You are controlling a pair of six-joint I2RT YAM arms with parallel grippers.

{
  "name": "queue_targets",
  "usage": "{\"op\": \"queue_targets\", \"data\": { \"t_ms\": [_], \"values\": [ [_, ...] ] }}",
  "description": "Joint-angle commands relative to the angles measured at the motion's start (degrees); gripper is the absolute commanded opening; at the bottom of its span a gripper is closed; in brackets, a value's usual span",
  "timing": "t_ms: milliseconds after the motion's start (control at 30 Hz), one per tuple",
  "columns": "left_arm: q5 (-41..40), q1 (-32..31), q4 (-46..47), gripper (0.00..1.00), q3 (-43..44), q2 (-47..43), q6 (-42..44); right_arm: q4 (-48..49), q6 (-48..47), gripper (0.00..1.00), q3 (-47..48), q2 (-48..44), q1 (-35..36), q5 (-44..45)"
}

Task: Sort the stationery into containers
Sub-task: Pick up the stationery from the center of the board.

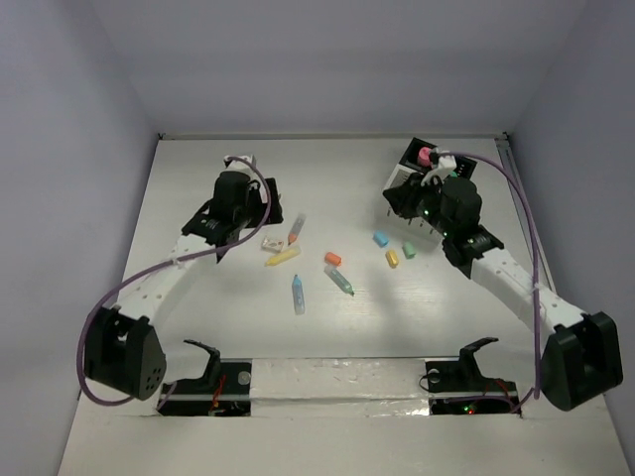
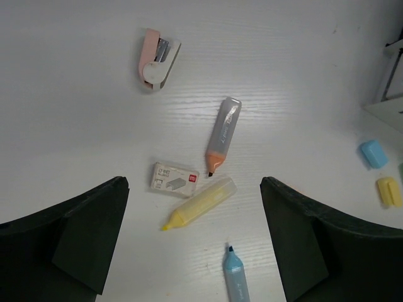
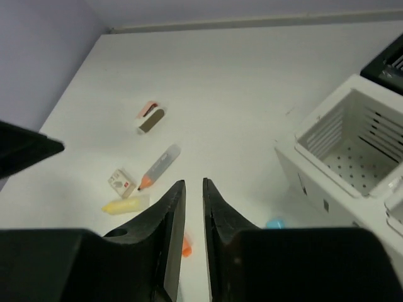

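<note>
Our open left gripper could catch the small box along with the yellow pen; our right gripper is closed, empty.

You have soft, even overhead light. Table reads bright white, with slight glare in the left wrist view. Shadows short, faint. Right gripper close, dark, soft-edged.

A blue highlighter, between the jaws of the left gripper, runs off the bottom edge. Behind the jaws of the right gripper, an orange cap and a blue cap are mostly hidden. To their right, the white slatted box is cut off.
</note>
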Motion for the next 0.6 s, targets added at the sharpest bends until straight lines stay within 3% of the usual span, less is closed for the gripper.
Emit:
{"op": "queue_targets", "data": {
  "t_ms": [0, 133, 300, 400, 567],
  "values": [
    [-3.7, 0.4, 2.6, 0.83, 4.9, 5.1, -1.7, -1.3, 1.9, 0.23, -4.3, -5.8, 0.0, -3.3],
    [-7.3, 1.0, 2.3, 0.83, 11.0, 15.5, 0.3, -2.5, 2.4, 0.31, -8.6, -7.8, 0.0, -7.6],
    [-7.3, 2.1, 3.1, 0.82, 17.3, 28.6, 3.8, -0.9, 2.9, 0.53, -11.7, -8.1, 1.7, -12.6],
    [-7.6, 3.3, 2.4, 0.81, 21.8, 34.8, 6.4, 0.0, 2.7, 0.59, -12.1, -8.2, 3.1, -14.1],
    [-5.6, 3.8, 2.4, 0.77, 25.9, 40.6, 9.7, 1.4, 2.6, 0.61, -12.2, -7.2, 5.1, -15.0]
  ]
}}
